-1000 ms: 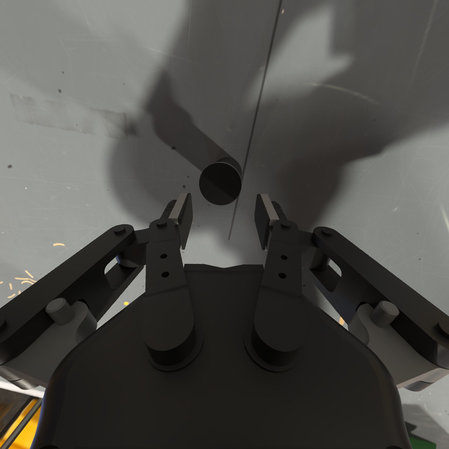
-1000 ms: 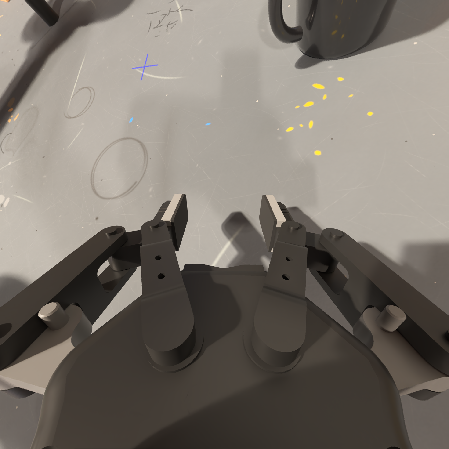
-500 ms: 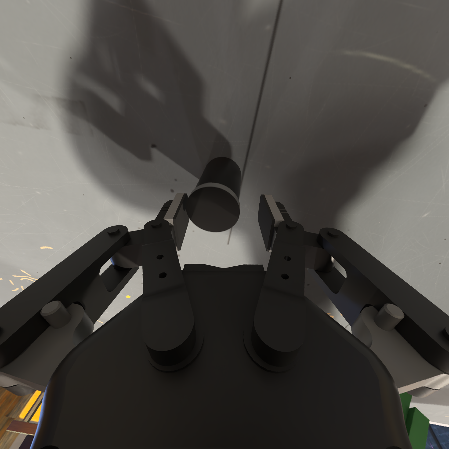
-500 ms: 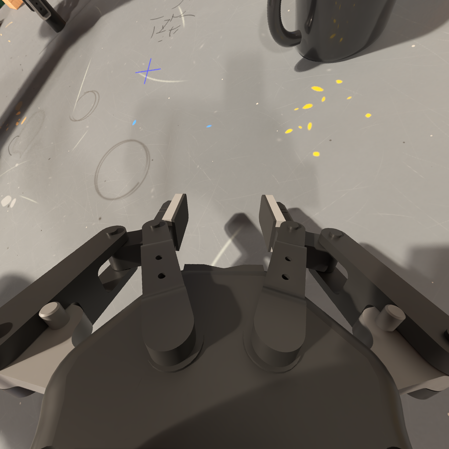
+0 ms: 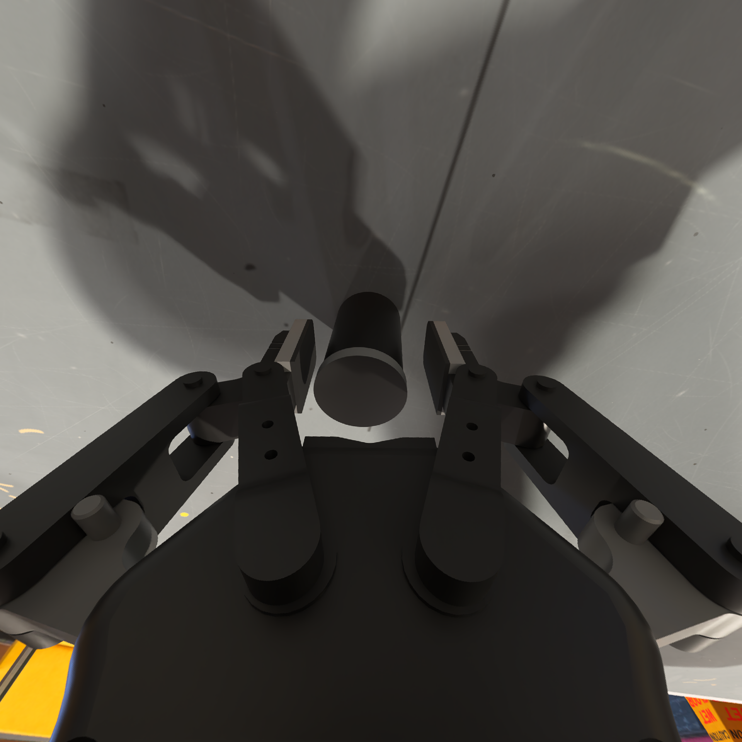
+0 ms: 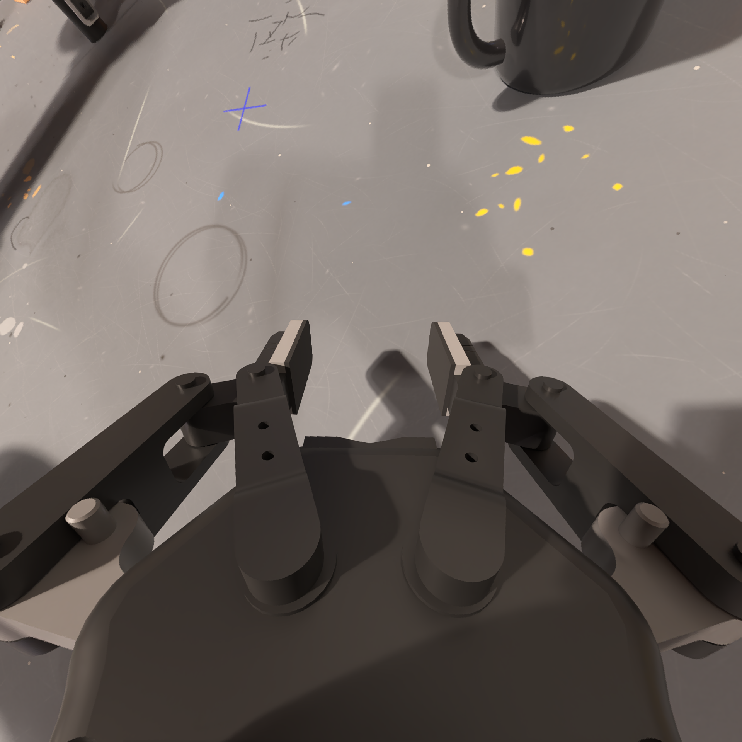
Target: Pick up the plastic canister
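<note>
The left gripper (image 5: 367,363) has its fingers spread apart, and the dark plastic canister (image 5: 363,363) stands upright on the grey table (image 5: 602,321) between them, a little nearer to the left finger but with a gap on both sides. The right gripper (image 6: 369,363) is also spread and holds nothing, hanging over the scratched table. A black mug (image 6: 562,44) stands well apart at the upper right.

The matt dark plastic canister (image 5: 363,361) stands on a scratched grey table (image 5: 562,281); the black mug (image 6: 562,44) is glossy.
</note>
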Tool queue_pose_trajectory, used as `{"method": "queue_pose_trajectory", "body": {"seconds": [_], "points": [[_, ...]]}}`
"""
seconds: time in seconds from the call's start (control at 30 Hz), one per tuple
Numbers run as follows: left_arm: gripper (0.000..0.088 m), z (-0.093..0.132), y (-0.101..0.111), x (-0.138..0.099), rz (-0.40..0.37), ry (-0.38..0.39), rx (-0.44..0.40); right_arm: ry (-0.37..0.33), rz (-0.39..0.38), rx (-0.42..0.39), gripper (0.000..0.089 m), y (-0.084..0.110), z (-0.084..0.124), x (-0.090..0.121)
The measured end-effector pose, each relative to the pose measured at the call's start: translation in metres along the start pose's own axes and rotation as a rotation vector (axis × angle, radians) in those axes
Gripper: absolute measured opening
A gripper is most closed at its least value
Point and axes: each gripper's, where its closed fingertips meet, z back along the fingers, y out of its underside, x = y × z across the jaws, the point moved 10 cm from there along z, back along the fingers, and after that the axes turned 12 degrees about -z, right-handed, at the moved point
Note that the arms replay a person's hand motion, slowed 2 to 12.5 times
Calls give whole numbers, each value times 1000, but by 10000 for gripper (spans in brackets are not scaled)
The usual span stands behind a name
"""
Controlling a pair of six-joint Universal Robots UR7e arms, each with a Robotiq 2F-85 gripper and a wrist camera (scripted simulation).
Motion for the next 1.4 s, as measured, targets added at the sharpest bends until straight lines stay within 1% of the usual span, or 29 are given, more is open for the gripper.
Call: {"method": "queue_pose_trajectory", "body": {"seconds": [0.27, 0.37, 0.43, 0.77, 1.07, 1.4], "points": [[461, -1, 3, 4, 14, 46, -39, 1, 10, 2, 520, 1, -1, 1], [400, -2, 4, 6, 17, 47, -56, 2, 13, 3, 520, 2, -1, 1], [380, -2, 5, 7, 15, 49, -67, 3, 13, 3, 519, 2, -1, 1], [359, -2, 10, 11, -9, 55, -96, -11, -5, -5, 519, 2, 1, 0], [346, 1, 13, 9, -25, 53, -143, -23, -19, -8, 518, 2, 1, -2], [330, 17, 18, 4, -69, 12, -193, -23, -12, -8, 517, 1, 1, -2]]}}
